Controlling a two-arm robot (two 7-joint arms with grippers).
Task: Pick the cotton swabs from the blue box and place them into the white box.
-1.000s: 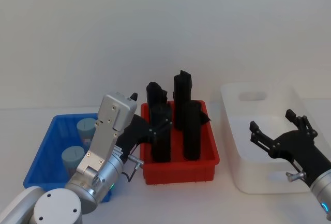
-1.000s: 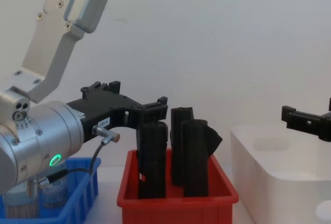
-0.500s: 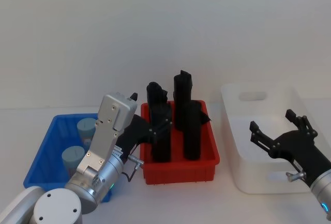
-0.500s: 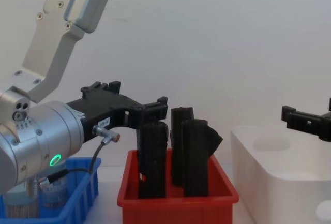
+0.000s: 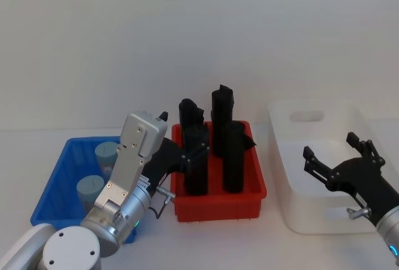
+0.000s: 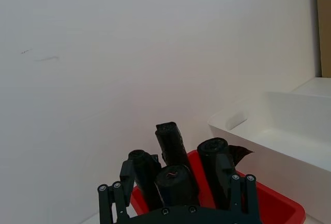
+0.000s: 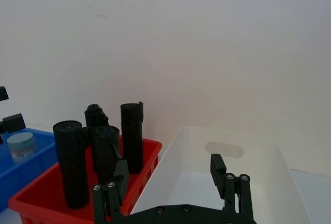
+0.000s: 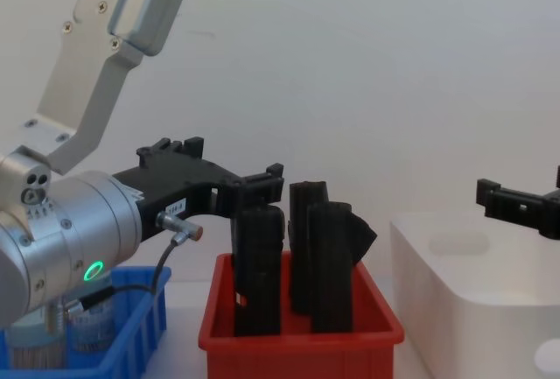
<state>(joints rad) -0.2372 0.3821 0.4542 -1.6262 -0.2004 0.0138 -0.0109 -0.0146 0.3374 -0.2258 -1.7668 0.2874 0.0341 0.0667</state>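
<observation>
- Nothing on the table is shifting from a second ago: both arms are holding the same poses, and in the head view the whole scene is only sitting a touch lower and to the right.
- The left gripper [image 8: 232, 167] is hanging above the table by the seam between the blue box [image 5: 61, 176] and the red bin [image 5: 218, 210], reaching toward the bin.
- Its fingers are standing wide apart and are gripping nothing; in the left wrist view the black blocks [image 6: 176, 146] are showing through the gap between them.
- In the chest view one fingertip is lying close by the top of the nearest block; whether it is touching cannot be told.
- The cotton swabs [image 5: 105, 153] are standing upright in the blue box as two tubs, one nearer the robot and one farther back, both with lids on.
- Both tubs are sitting toward the side of the blue box that faces the red bin, partly behind the left arm.
- The right gripper [image 5: 329, 146] is hovering over the near right part of the white box [image 5: 293, 219], fingers spread wide and carrying nothing.
- The white box is sitting to the right of the red bin, a narrow gap between them, with its handle hole [image 5: 307, 116] in the far wall.
</observation>
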